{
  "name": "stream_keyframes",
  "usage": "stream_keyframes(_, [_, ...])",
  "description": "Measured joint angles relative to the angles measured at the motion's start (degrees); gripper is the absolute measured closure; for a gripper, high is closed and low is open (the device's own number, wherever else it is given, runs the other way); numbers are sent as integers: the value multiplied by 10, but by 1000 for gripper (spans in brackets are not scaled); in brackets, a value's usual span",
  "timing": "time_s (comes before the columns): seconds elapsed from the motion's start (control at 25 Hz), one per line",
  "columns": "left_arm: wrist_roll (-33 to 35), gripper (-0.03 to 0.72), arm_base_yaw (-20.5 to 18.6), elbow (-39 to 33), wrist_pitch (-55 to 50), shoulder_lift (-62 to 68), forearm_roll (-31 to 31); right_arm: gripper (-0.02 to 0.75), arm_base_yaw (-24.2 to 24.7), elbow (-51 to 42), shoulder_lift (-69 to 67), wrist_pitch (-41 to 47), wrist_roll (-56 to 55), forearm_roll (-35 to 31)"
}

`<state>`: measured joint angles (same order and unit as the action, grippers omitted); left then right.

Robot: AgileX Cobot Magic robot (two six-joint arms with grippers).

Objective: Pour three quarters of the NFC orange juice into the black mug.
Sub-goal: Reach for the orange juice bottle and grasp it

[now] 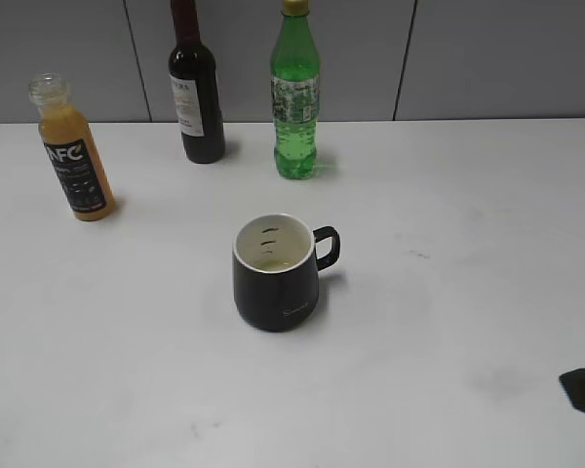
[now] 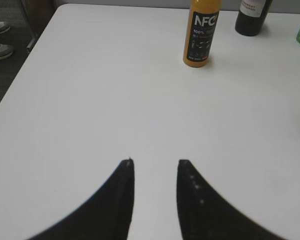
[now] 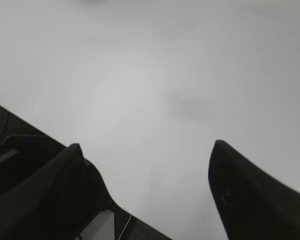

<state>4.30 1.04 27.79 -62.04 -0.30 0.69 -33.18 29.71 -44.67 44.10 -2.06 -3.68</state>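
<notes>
Well beyond left claw (image 2: 155,162) (empty), NFC orange juice (image 2: 202,32)

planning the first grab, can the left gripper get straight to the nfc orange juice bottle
Probably yes. The left gripper is open and empty, and only bare table lies between it and the NFC orange juice. The wine bottle stands apart, off to one side.

1. The juice bottle (image 1: 71,151) stands upright near the far left corner of the worktop (image 1: 448,322). It is small, clear and capless, with a wide neck, a dark label bearing white "NFC" letters, and orange liquid up to its shoulder.
2. The mug (image 1: 278,271) stands upright near the worktop's middle, well apart from the bottle. It is squat, matte black, white inside, its loop handle pointing right.
</notes>
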Motion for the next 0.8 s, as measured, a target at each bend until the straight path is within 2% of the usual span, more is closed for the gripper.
stream_keyframes(0.24, [0, 454, 0, 0, 0, 0, 0, 153, 150, 0, 130, 55, -3, 6])
stream_keyframes(0.36, [0, 454, 0, 0, 0, 0, 0, 153, 196, -3, 208, 59, -2, 23])
stream_keyframes(0.52, [0, 454, 0, 0, 0, 0, 0, 153, 220, -19, 304, 72, -1, 32])
stream_keyframes(0.8, [0, 454, 0, 0, 0, 0, 0, 153, 223, -58, 426, 94, 0, 43])
